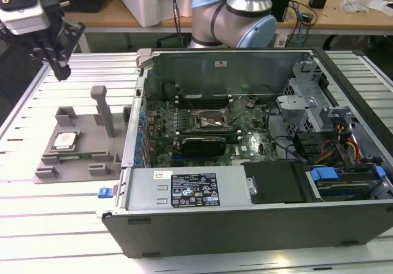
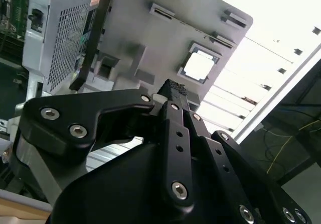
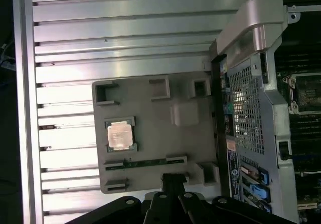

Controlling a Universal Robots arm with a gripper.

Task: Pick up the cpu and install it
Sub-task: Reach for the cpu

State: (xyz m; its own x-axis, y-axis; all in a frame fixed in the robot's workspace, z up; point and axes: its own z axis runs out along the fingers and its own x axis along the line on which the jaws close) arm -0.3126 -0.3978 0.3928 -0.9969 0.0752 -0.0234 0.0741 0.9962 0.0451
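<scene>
The cpu (image 3: pixel 120 135) top is bright, smooth metal. Its tray (image 3: pixel 150 126) is matt grey plastic. The tabletop (image 3: pixel 125 28) is ribbed glossy metal; the computer case (image 1: pixel 245 231), dull sheet metal.

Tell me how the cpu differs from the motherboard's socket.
The cpu lies on the grey tray outside the case; the socket sits inside it. The cpu shows a pale silvery top; the socket is a dark-framed opening. Both are square and lie flat.
</scene>
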